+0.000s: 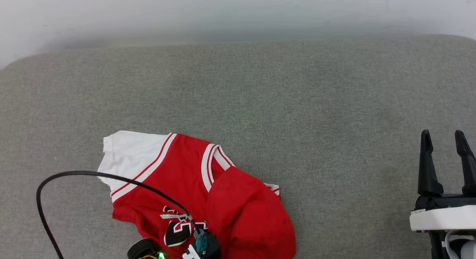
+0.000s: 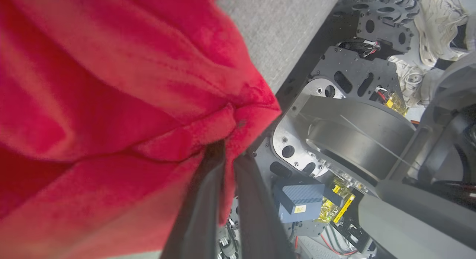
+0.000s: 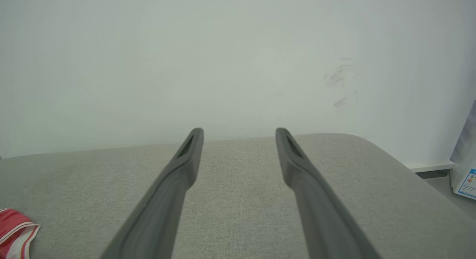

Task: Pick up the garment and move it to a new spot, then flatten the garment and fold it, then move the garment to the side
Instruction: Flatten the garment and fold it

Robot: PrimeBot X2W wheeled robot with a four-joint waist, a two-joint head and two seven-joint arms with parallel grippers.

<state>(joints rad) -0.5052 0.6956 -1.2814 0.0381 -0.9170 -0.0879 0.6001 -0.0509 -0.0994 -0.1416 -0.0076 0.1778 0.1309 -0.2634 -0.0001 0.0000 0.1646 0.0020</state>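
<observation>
Grey fabric worktop (image 1: 297,102) carries the crumpled red-and-white jersey (image 1: 178,169); the left gripper (image 2: 228,147) is clamped on its red cloth, the right gripper (image 1: 444,134) stands spread, empty.

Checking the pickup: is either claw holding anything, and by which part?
The left claw is shut on a bunched fold of the red basketball jersey with white sleeves, in its plain red fabric. The right claw is open, empty.
</observation>
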